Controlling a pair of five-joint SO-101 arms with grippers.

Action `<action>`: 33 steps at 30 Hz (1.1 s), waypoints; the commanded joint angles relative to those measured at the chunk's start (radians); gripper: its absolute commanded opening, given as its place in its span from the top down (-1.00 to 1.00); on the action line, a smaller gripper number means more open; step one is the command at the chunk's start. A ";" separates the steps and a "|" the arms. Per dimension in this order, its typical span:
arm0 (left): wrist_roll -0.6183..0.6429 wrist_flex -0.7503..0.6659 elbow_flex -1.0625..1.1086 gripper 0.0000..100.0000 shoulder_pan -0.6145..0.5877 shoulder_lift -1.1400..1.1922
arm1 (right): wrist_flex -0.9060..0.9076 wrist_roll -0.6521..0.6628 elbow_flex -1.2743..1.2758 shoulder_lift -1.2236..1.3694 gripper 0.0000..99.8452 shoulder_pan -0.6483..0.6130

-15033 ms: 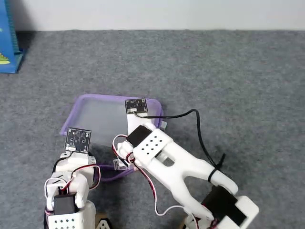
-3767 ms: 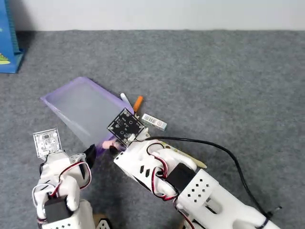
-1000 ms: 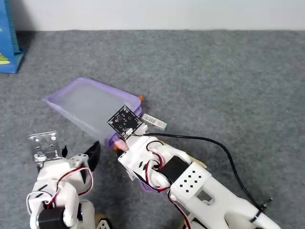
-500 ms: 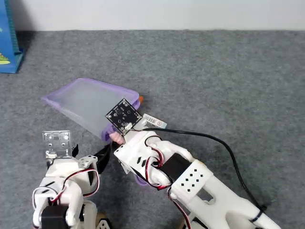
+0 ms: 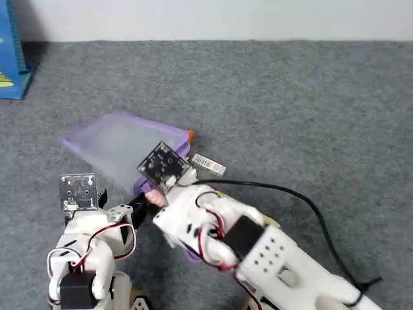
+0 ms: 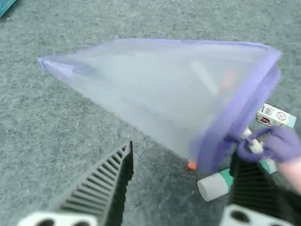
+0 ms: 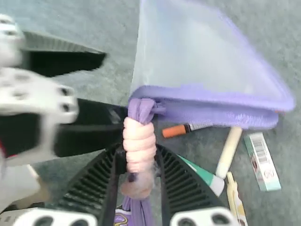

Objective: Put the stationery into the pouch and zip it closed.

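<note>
- While the right gripper [image 7: 138, 157] pinches the translucent purple pouch's [image 5: 113, 145] pink tassel [image 7: 138, 139], we judge loading unfinished.
- Left gripper [image 6: 181, 157] gapes empty; white barcoded eraser [image 5: 208, 165], three o'clock of pouch, needs inserting next.

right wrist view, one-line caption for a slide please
Right gripper clamps the pink pull of the purple pouch, an orange-capped pen lying loose on the carpet beside it.

Left tool [image 6: 181, 162] gapes wide; right tool [image 7: 137, 157] is clamped tight.
</note>
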 commanded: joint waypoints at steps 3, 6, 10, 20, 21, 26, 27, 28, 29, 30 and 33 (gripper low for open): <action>0.003 -0.032 0.021 0.36 0.002 -0.012 | 0.053 -0.009 -0.063 -0.101 0.98 -0.015; 0.003 -0.034 0.038 0.36 0.002 -0.012 | 0.082 -0.009 -0.061 -0.104 0.98 -0.015; 0.002 -0.032 0.039 0.36 -0.032 -0.012 | 0.084 -0.009 -0.061 -0.105 0.98 -0.013; -0.071 -0.034 0.039 0.54 -0.124 -0.012 | 0.079 -0.040 -0.060 -0.102 0.98 -0.016; -0.075 -0.034 0.039 0.60 -0.123 -0.012 | 0.082 -0.044 -0.060 -0.102 0.98 -0.016; -0.078 -0.035 0.039 0.86 -0.121 -0.012 | 0.077 -0.044 -0.023 -0.111 0.98 -0.019; -0.078 -0.035 0.038 0.90 -0.121 -0.012 | 0.076 -0.044 -0.011 -0.111 0.98 -0.019; -0.078 -0.035 0.038 0.94 -0.121 -0.012 | 0.076 -0.044 -0.002 -0.111 0.98 -0.019; -0.078 -0.035 0.038 0.98 -0.121 -0.012 | 0.076 -0.044 0.005 -0.111 0.98 -0.018; -0.078 -0.035 0.038 0.98 -0.121 -0.012 | 0.076 -0.044 0.009 -0.113 0.98 -0.016; -0.078 -0.035 0.038 0.97 -0.121 -0.012 | 0.077 -0.044 0.011 -0.113 0.98 -0.015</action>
